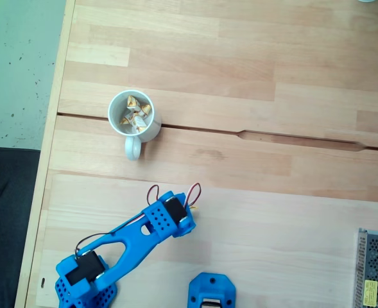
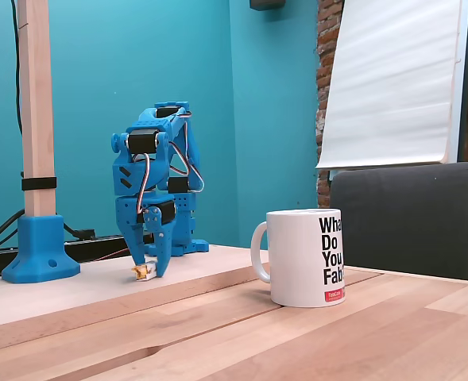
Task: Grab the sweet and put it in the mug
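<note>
The blue claw point(image 2: 148, 272) pinches a sweet point(image 2: 142, 272) on the table point(image 2: 392, 333), well apart from the mug point(image 2: 307, 258) holding more sweets point(image 1: 135, 114).

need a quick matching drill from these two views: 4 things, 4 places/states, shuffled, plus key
Things:
1. mug
2. pincer
3. grey metal box
4. sweet on the table

Places/states:
A. lower right corner of the top-down fixed view
B. between the fingertips, on the wood
C. holds several sweets
D. pointing down at the table

Pairs: 1-C, 2-D, 3-A, 4-B
</note>
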`<state>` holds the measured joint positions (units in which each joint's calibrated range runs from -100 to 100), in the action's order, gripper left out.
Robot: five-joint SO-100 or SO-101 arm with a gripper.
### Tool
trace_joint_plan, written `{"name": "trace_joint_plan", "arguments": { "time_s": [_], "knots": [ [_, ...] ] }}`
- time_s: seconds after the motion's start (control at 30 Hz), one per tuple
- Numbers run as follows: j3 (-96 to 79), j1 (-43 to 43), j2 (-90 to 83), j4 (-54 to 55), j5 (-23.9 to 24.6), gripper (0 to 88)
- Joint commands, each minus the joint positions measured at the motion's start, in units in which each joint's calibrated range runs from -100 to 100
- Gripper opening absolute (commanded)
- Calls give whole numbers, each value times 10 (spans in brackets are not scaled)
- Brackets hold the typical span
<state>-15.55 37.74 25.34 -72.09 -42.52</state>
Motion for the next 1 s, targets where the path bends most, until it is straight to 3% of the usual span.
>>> {"name": "trace_joint_plan", "arguments": {
  "time_s": [0.0, 0.47, 0.8, 0.97],
  "knots": [
    [7, -3, -5, 2, 0, 6],
    [13, 0, -58, -7, 18, 0],
    [48, 13, -183, 2, 161, 0],
    [129, 15, -190, 2, 272, 0]
  ]
}}
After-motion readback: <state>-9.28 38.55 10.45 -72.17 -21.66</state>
